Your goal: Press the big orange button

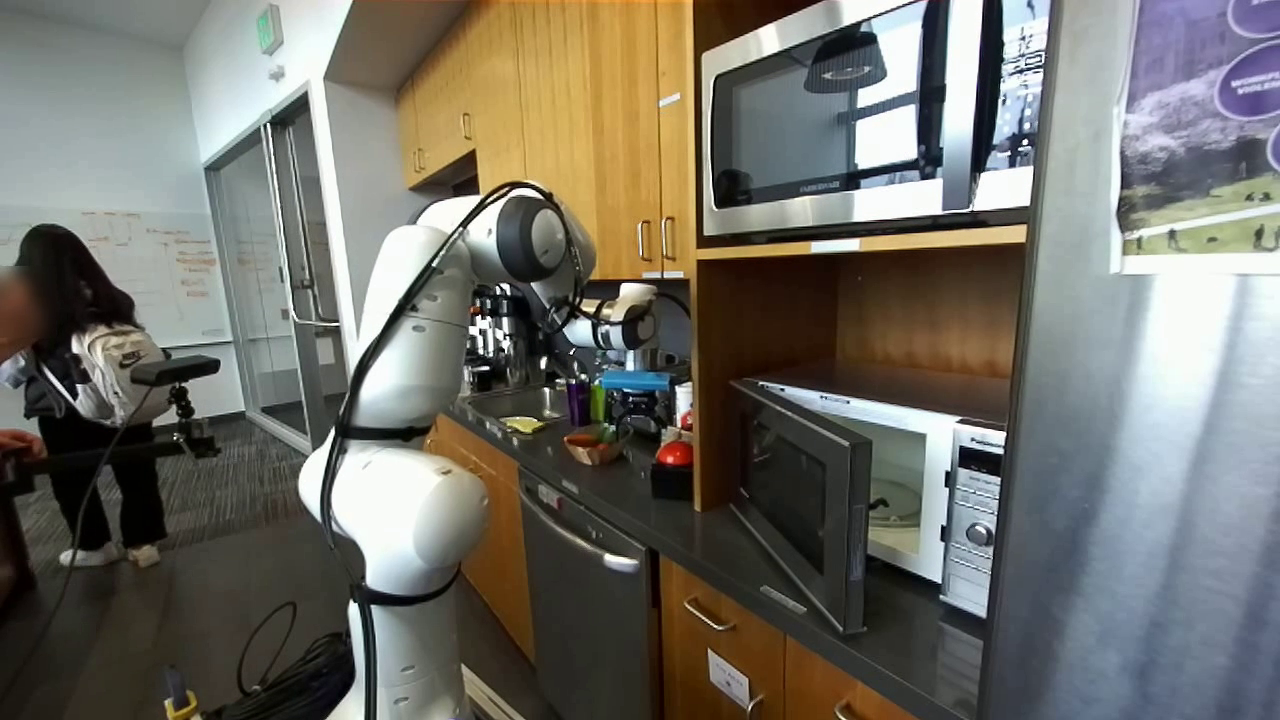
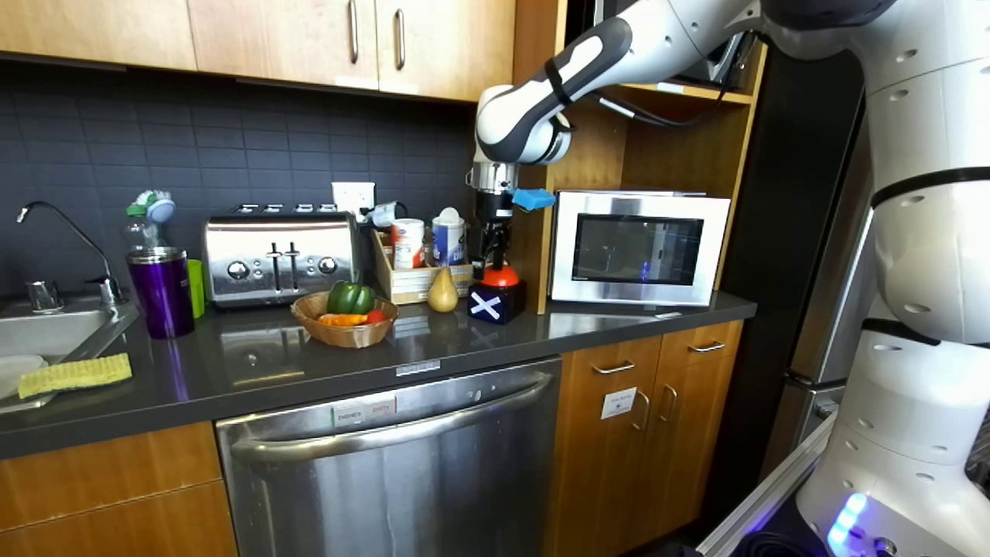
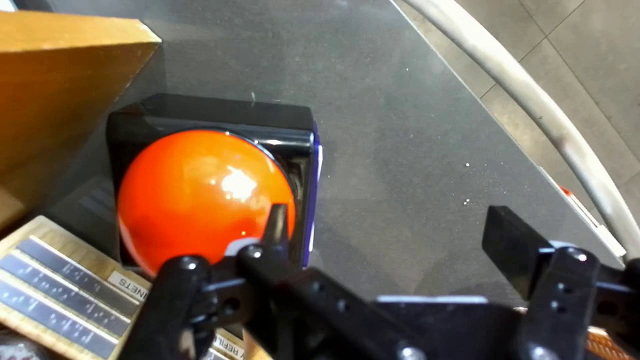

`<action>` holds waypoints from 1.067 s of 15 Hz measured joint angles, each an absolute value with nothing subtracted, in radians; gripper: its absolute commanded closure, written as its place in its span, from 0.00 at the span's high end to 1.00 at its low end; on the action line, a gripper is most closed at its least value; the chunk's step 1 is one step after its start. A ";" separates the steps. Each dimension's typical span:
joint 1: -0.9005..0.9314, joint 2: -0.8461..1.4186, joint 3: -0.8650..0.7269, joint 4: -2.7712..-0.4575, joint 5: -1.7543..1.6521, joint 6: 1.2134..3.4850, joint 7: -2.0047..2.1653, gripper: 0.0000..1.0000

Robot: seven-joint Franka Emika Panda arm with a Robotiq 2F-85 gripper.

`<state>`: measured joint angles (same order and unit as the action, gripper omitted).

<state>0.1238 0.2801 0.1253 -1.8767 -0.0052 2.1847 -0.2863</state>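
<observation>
The big orange-red dome button (image 3: 195,195) sits on a black box (image 3: 220,112) on the dark counter in the wrist view. The button also shows in both exterior views (image 1: 674,454) (image 2: 503,276). The box has a white X on its purple face in an exterior view (image 2: 496,303). My gripper (image 3: 390,212) is open with nothing between its fingers. It points down. In the wrist view one finger overlaps the button's edge and the other is over bare counter. In an exterior view the gripper (image 2: 492,255) is just above the button; I cannot tell whether it touches.
A wooden cabinet panel (image 3: 65,85) stands close beside the box. A wooden organizer (image 2: 410,285) with cans, a pear (image 2: 443,291) and a basket of vegetables (image 2: 348,333) are nearby. A microwave (image 1: 900,470) with its door (image 1: 800,500) swung open stands beyond the panel.
</observation>
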 measured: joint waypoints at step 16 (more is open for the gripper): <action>0.127 0.342 0.125 -1.768 -0.243 2.186 -0.321 0.00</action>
<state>0.1272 0.3419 0.1251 -1.7677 -0.2426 2.1860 -0.3215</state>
